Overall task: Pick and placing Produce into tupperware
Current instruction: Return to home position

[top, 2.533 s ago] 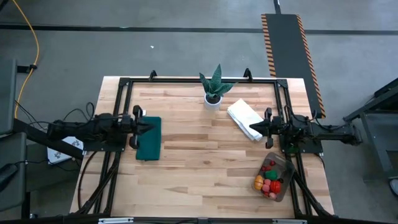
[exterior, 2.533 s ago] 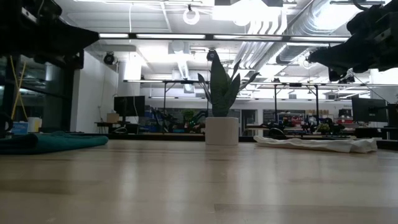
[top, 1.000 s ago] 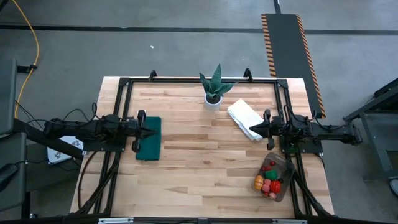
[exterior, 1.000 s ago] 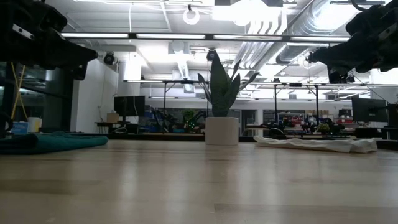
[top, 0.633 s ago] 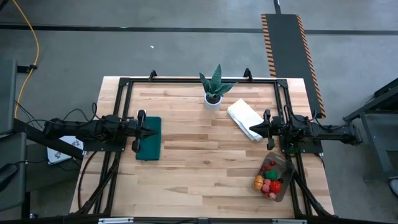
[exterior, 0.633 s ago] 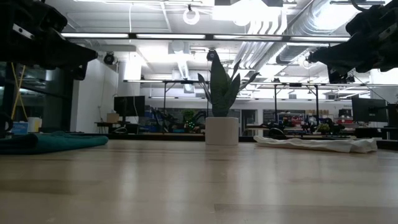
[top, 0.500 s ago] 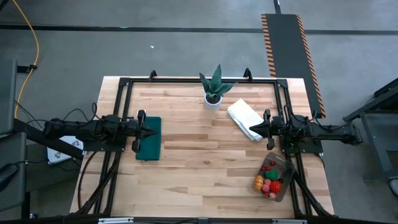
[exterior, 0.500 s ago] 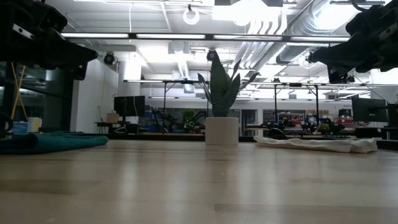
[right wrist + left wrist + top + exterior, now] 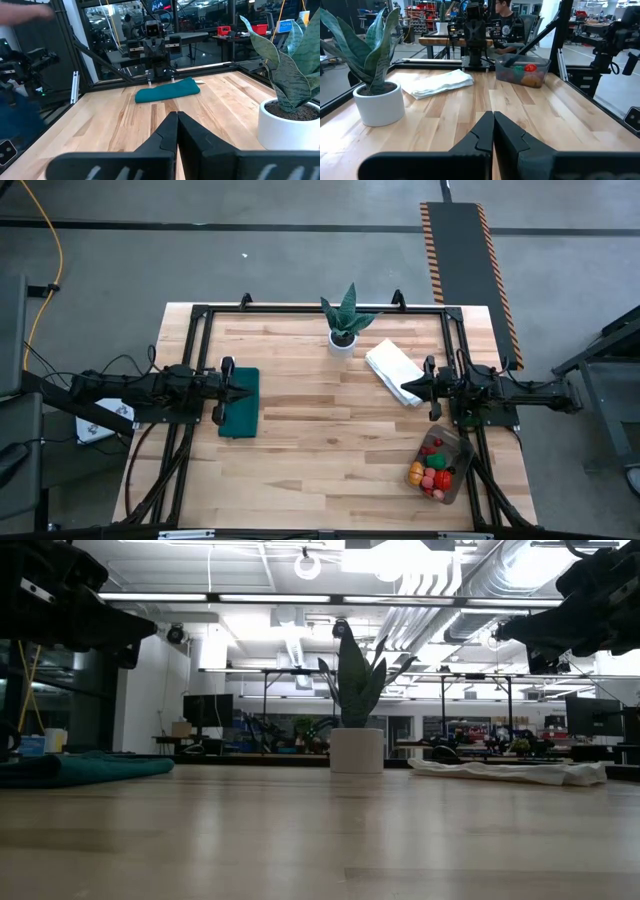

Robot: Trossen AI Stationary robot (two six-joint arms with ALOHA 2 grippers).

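Observation:
The tupperware [image 9: 460, 448] is a clear greyish box near the table's near right corner, with the red, orange and green produce [image 9: 432, 472] piled inside it. The left wrist view shows the same tupperware [image 9: 540, 64] and produce [image 9: 530, 69] across the table. My left gripper [image 9: 238, 388] hovers shut over the dark green mat [image 9: 240, 412] at the table's left. My right gripper [image 9: 404, 388] hovers shut at the near end of the folded white cloth [image 9: 390, 365]. Both pairs of fingers meet in the wrist views, left gripper [image 9: 493, 120] and right gripper [image 9: 176, 120]. Neither touches anything.
A spiky green plant in a white pot [image 9: 343, 330] stands at the far middle of the table. Black frame rails [image 9: 300, 310] run along the far edge and both sides. Bare wood [image 9: 320, 440] lies between the two arms. A person [image 9: 504, 15] is in the room behind the table.
My left arm settled a little lower over the green mat more than a second ago. During the last second neither arm nor any object has moved.

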